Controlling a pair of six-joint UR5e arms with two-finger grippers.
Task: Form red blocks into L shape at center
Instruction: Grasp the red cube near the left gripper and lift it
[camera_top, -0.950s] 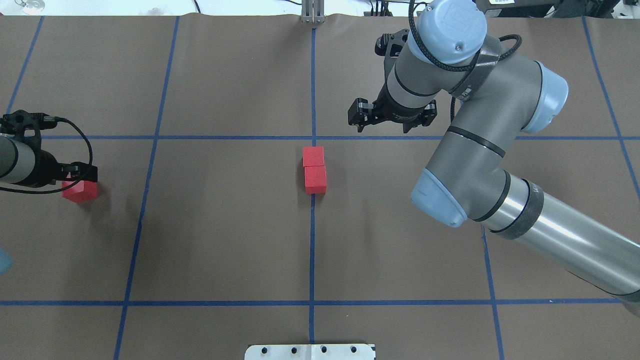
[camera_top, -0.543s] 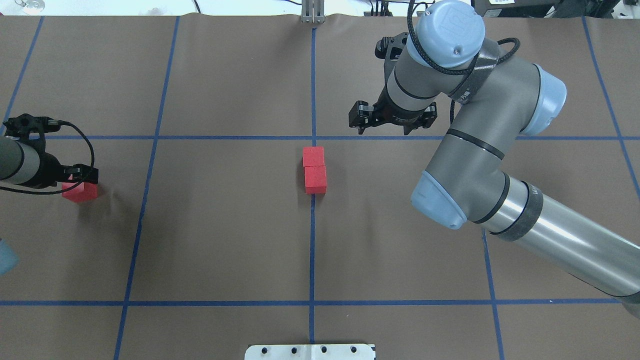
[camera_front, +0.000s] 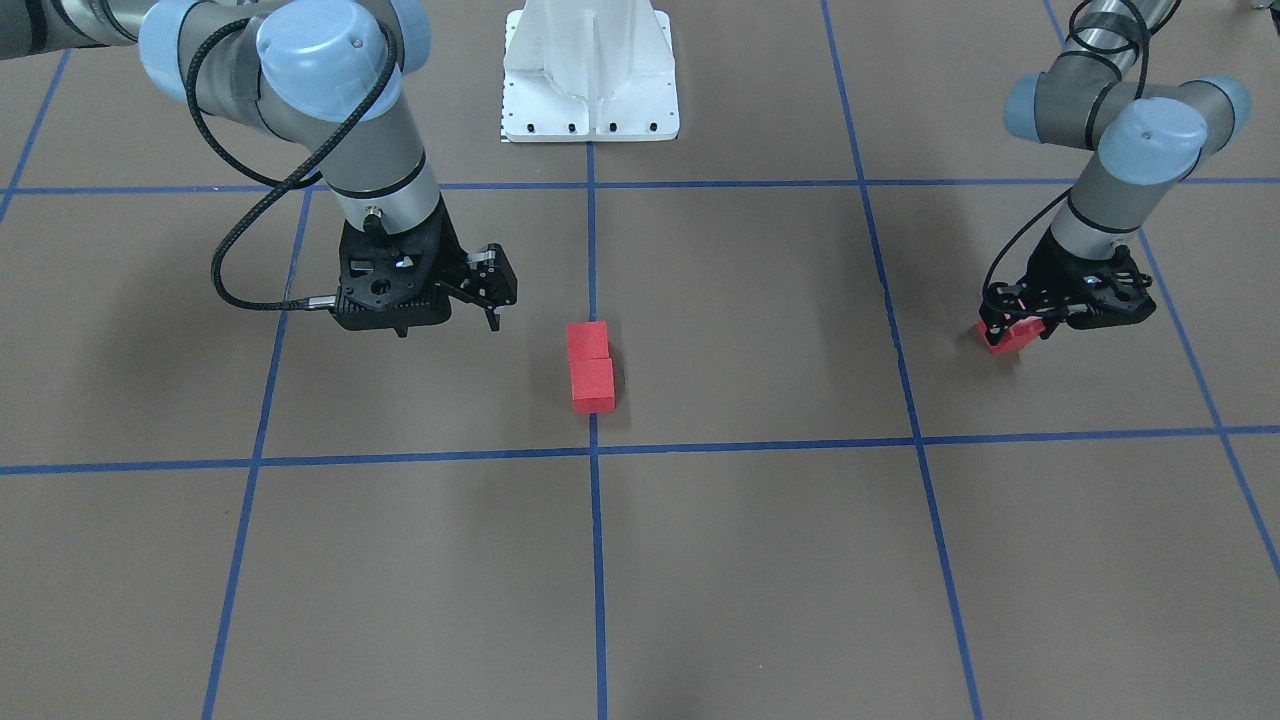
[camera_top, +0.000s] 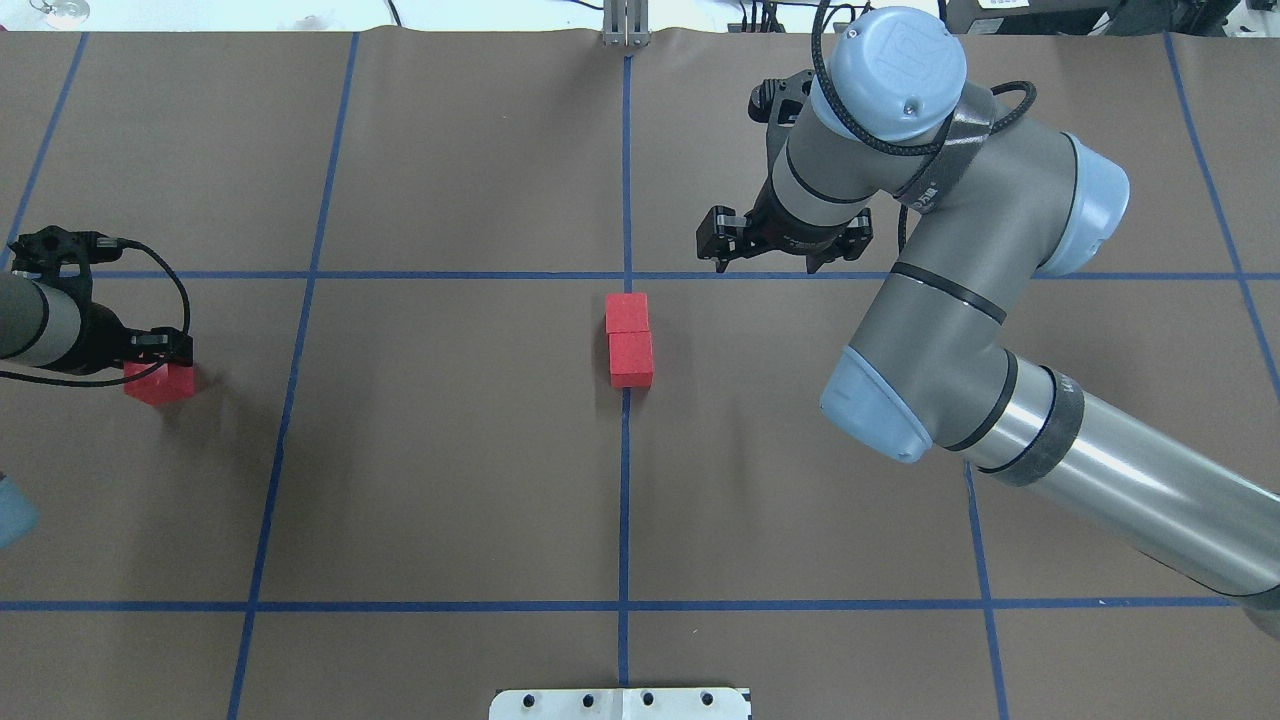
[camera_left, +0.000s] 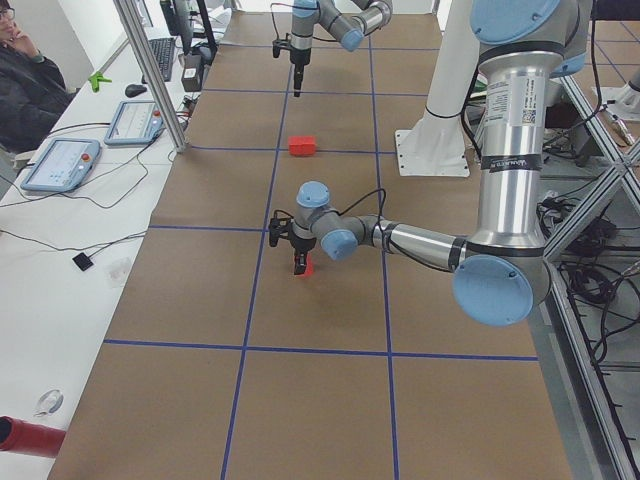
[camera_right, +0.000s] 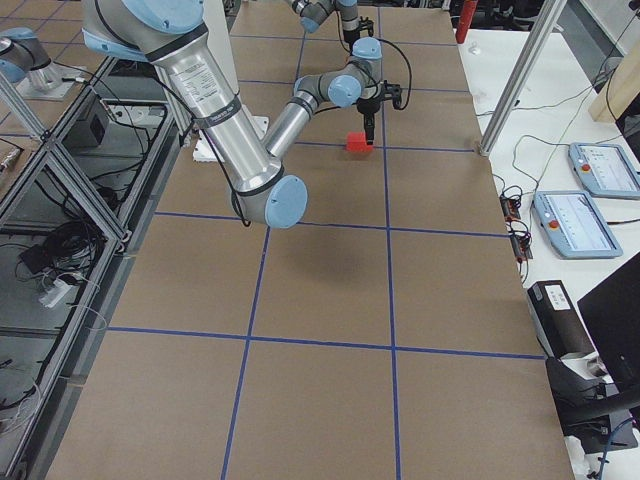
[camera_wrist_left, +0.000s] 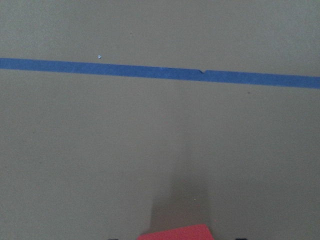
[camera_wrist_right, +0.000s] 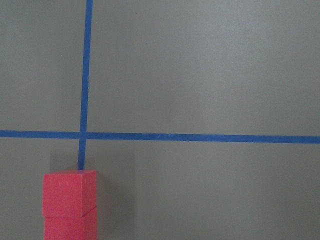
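Note:
Two red blocks (camera_top: 629, 337) touch end to end on the middle blue tape line at the center (camera_top: 625, 420); they also show in the front view (camera_front: 590, 365) and the right wrist view (camera_wrist_right: 70, 205). The third red block (camera_top: 158, 384) lies far to the left, turned at an angle. My left gripper (camera_top: 162, 350) is down on it with its fingers still open around it. The left wrist view shows only the block's top edge (camera_wrist_left: 175, 233). My right gripper (camera_top: 765, 260) hangs open and empty just beyond and to the right of the pair (camera_front: 425, 318).
The white metal base (camera_top: 620, 703) sits at the near edge on the middle line. A metal post (camera_top: 625, 25) stands at the far edge. An operator (camera_left: 20, 80) and tablets (camera_left: 60, 160) are at a side table.
The left wrist has shifted slightly over the far-left block, which stays where it was. The right arm has drifted a little. The center pair has not moved.

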